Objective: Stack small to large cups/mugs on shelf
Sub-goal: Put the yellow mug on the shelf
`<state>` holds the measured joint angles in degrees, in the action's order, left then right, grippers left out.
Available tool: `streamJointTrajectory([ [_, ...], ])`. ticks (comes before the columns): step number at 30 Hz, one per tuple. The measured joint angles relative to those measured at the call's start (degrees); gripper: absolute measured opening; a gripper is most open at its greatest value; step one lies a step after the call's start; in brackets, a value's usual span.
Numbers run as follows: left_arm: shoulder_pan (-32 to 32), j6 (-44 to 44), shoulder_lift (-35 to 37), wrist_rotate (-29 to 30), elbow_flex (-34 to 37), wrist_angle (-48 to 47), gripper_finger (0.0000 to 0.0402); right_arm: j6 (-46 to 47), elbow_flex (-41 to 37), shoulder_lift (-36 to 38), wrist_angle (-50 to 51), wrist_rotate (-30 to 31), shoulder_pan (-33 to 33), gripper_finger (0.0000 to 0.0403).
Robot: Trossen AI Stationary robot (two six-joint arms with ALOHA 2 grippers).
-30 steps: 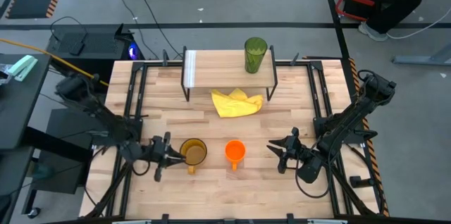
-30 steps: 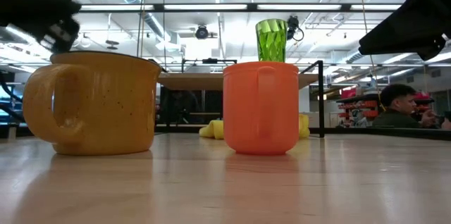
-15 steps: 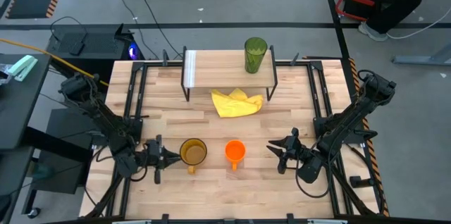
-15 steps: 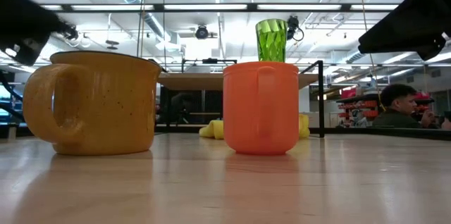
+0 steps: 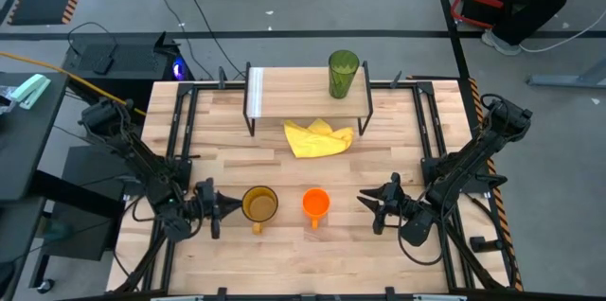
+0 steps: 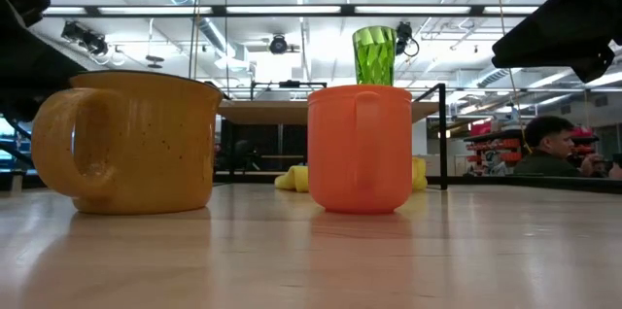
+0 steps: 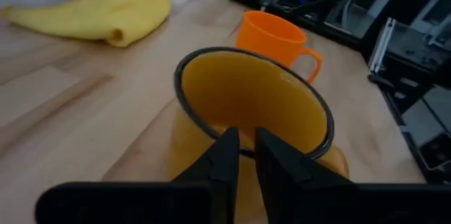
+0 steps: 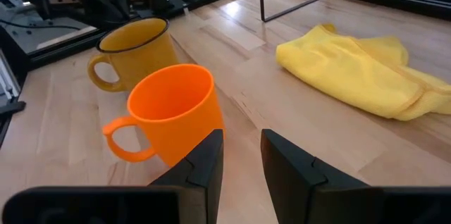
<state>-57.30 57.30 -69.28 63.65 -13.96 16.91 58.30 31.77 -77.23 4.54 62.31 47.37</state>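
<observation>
The amber-yellow mug (image 5: 259, 204) and the small orange mug (image 5: 315, 203) stand upright side by side on their bases near the table's near edge. Their handles point toward that edge. The green tumbler (image 5: 343, 74) stands on the right end of the shelf (image 5: 294, 88). My left gripper (image 5: 218, 208) hovers just left of the amber mug (image 7: 254, 104), level with its rim, with only a thin slit between the fingers. It is clear of the mug. My right gripper (image 5: 365, 200) waits right of the orange mug (image 8: 173, 108), open by a narrow gap.
A crumpled yellow cloth (image 5: 319, 137) lies in front of the shelf, partly under its near edge. Black metal rails (image 5: 180, 131) run along the table's left and right sides. The left part of the shelf top is bare. A person (image 6: 549, 149) sits in the room beyond the table.
My left gripper has come down a little, staying close beside the amber mug. Both mugs and the tumbler have stayed where they were.
</observation>
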Motion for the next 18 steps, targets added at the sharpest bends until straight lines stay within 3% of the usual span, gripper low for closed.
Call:
streamJointTrajectory([
  [10,4.7,3.3,0.1,-4.9,-0.1,-1.5,0.0052,-0.4,0.0,0.0,0.0,0.0,0.0,0.0105],
  [18,9.0,-3.9,0.0,-11.0,0.0,3.4,0.0061,-1.1,0.0,0.0,0.0,0.0,0.0,0.0105],
])
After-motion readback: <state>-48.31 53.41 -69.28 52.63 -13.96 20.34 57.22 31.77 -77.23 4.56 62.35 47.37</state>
